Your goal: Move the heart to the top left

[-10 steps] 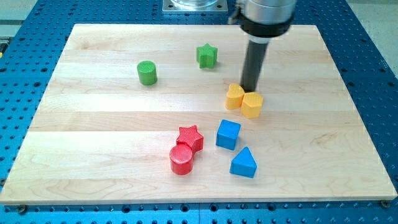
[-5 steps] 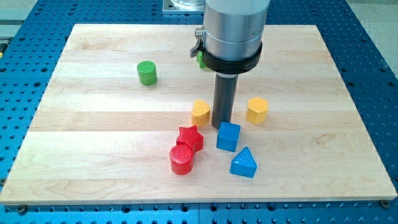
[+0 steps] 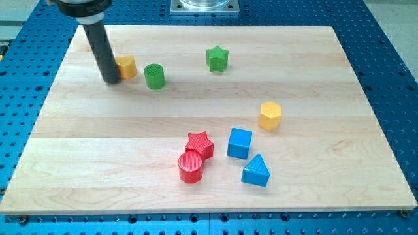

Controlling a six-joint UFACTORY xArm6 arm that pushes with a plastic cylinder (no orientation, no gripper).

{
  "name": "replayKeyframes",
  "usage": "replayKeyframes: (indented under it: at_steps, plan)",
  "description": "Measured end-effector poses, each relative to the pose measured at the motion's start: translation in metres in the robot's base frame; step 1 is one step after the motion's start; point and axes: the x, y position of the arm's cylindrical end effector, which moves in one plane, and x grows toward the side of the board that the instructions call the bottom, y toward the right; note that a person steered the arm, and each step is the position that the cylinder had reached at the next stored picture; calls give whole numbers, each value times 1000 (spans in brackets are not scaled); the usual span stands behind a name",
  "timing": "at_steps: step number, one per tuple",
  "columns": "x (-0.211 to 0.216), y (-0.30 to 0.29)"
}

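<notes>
The yellow heart (image 3: 127,66) lies near the board's top left, just left of the green cylinder (image 3: 155,76). My tip (image 3: 111,80) rests on the board right beside the heart's left side, touching or nearly touching it. The dark rod rises from the tip toward the view's top left. The yellow hexagon (image 3: 270,115) stands alone at the right of centre.
A green star (image 3: 217,58) sits at the top centre. A red star (image 3: 200,144) and red cylinder (image 3: 191,167) sit together at the bottom centre. A blue cube (image 3: 240,142) and blue triangle (image 3: 255,170) lie just right of them. The wooden board (image 3: 339,163) ends at blue perforated table.
The rod has swept from the centre to the top left. The yellow heart moved with it, away from the hexagon, past the green cylinder. The other blocks stayed put.
</notes>
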Motion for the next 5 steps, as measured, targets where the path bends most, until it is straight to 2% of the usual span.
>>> replayKeyframes:
  at_steps: [1, 2, 3, 5]
  plan:
    - [-1, 32]
    - [-37, 33]
    - [-87, -15]
    - [-118, 15]
